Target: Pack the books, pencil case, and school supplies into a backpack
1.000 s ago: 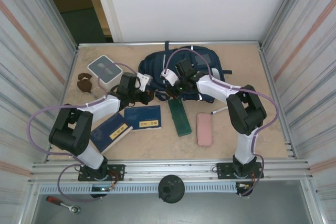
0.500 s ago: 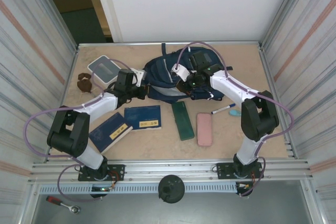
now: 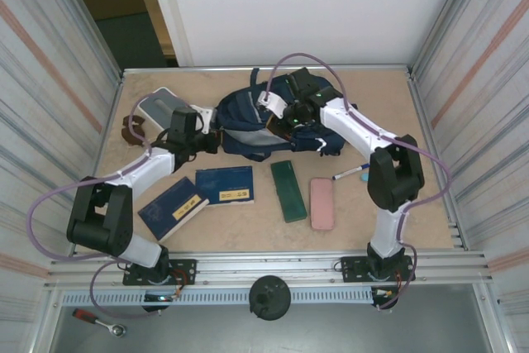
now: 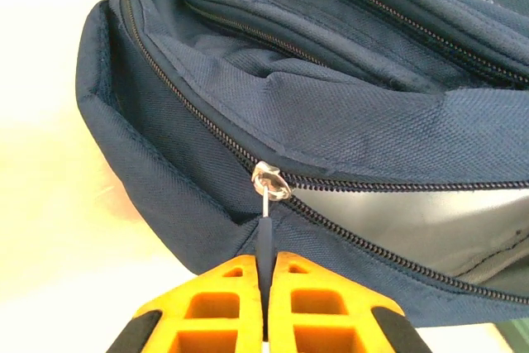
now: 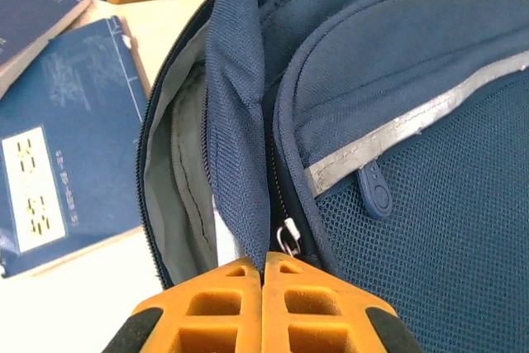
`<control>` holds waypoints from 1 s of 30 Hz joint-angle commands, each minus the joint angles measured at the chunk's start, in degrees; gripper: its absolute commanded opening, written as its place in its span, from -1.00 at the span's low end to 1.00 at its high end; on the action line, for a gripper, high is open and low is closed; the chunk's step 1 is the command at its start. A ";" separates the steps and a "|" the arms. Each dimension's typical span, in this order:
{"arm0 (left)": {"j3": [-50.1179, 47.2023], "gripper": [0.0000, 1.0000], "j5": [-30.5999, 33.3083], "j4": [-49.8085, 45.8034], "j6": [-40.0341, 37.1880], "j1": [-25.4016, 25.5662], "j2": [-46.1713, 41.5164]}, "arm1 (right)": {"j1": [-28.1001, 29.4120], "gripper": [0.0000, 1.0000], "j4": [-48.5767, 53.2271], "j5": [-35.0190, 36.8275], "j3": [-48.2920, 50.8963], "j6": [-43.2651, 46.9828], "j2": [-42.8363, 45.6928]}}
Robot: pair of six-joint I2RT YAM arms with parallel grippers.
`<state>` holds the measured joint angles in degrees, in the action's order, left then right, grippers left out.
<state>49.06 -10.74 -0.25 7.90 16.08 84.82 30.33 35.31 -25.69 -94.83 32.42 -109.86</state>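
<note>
Left gripper (image 4: 266,264) pinching zipper pull (image 4: 264,233) tight, dragging it leftward. Right gripper (image 5: 264,264) clamping backpack (image 3: 248,121) flap, bracing. Backpack sliding leftward along tabletop, mouth gaping wider. Books (image 3: 225,185) lying near-left, unpacked.

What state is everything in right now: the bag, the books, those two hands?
backpack: main zip partly open, mouth gaping.
left hand: shut on the zipper pull.
right hand: shut on the backpack's opening edge.
books: closed, flat on the table, outside the backpack.
</note>
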 commanded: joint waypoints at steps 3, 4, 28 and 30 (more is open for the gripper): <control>-2.70 -1.00 2.31 -3.34 1.35 -1.48 -4.35 | 1.98 -1.00 1.60 -2.00 -11.73 4.34 -6.96; -2.98 -1.00 2.13 -3.36 1.49 -1.49 -4.75 | 2.07 -1.00 2.37 -1.61 -13.14 4.92 -7.84; -3.63 -1.00 -6.60 1.92 4.98 4.69 -0.26 | -2.71 -0.13 -11.40 1.45 12.67 -5.38 5.32; -3.68 -1.00 -6.66 1.85 4.76 4.72 -0.35 | -1.27 0.02 -15.26 -0.69 14.14 -8.55 5.83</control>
<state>45.63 -15.81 0.27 12.29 20.45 84.38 27.35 26.96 -20.69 -82.15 30.39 -107.22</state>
